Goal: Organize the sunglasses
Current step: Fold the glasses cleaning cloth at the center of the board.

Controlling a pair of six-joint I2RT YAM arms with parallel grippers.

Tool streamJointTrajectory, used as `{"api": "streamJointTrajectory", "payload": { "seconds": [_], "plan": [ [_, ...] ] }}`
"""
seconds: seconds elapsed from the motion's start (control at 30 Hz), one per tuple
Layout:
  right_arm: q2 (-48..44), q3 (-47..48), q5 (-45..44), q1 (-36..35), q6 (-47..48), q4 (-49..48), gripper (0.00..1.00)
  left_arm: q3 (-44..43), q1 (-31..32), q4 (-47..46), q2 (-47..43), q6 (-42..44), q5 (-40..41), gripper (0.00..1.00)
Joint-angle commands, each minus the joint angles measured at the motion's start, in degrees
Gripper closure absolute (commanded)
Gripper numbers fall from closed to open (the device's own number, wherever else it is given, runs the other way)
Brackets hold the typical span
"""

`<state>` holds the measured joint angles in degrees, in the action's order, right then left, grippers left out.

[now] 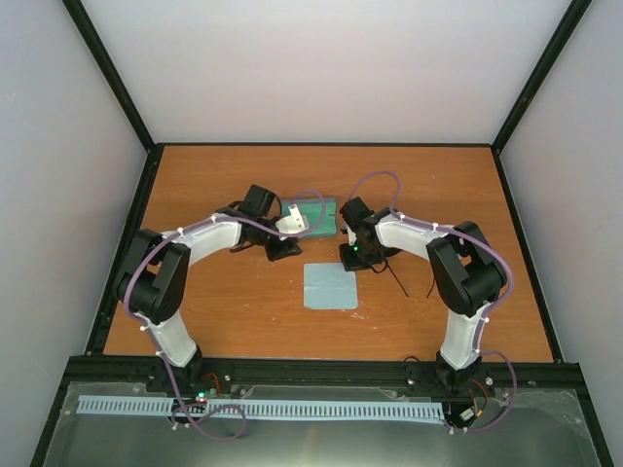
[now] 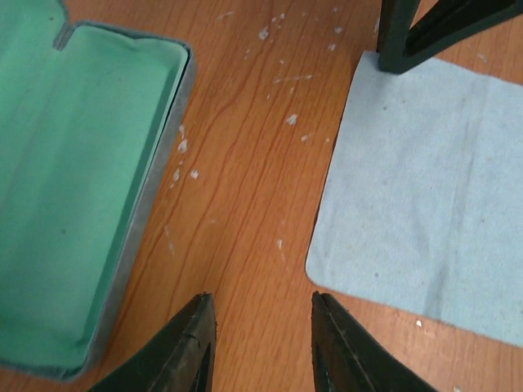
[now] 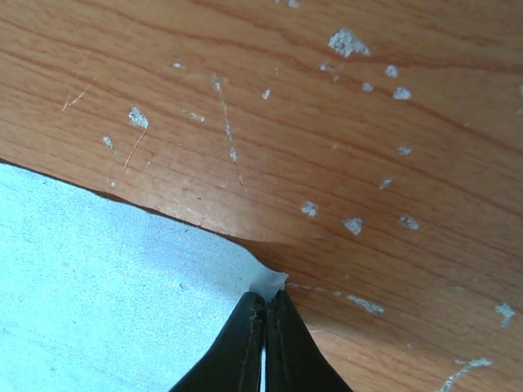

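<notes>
A corner of the cloth (image 3: 98, 278) is pinched in the closed right end effector (image 3: 264, 298), seemingly for lifting. The left end effector (image 2: 261, 306) is held open and empty beside the open case (image 2: 73, 163). The sunglasses (image 1: 397, 280) are seen on the counter (image 1: 243, 311), right of the cloth.

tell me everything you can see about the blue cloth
The cloth is a pale blue square of soft, finely textured fabric, plain and unfolded. It lies flat on the wooden table, nearer the arm bases than the open case and apart from it. One corner is pinched between the shut fingers of the right gripper and curls up slightly there.
</notes>
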<state>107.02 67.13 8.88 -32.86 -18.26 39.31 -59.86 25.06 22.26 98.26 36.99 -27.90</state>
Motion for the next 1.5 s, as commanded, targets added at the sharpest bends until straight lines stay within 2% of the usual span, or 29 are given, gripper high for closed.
{"api": "streamJointTrajectory", "payload": {
  "seconds": [0.0, 0.37, 0.8, 1.0, 1.2, 1.47],
  "plan": [
    [-0.17, -0.56, -1.18, -0.71, -0.45, 0.80, 0.97, -4.43, 1.47, 3.51, 3.25, 0.52, -2.99, 0.64],
    [-1.20, -0.34, -1.71, -0.71, -1.25, 0.16, 0.97, -6.80, 2.72, 9.60, 8.35, 3.03, -4.20, 0.56],
    [-1.99, -1.02, -1.25, -0.71, -1.34, -0.31, 0.97, -8.60, 4.75, 6.77, 12.33, 0.09, -1.05, 0.55],
    [-2.22, -1.22, -1.33, -0.71, -1.28, -0.46, 0.97, -7.77, 5.13, 5.56, 13.16, -0.04, 0.79, 0.60],
    [-2.39, -1.24, -1.38, -0.71, -1.54, -0.68, 0.97, -7.30, 5.46, 5.13, 13.53, -0.34, 0.59, 0.69],
    [-2.52, -1.24, -1.52, -0.71, -1.73, -0.86, 0.97, -6.07, 6.47, 5.47, 12.62, -0.29, -0.63, 0.70]
  ]
}}
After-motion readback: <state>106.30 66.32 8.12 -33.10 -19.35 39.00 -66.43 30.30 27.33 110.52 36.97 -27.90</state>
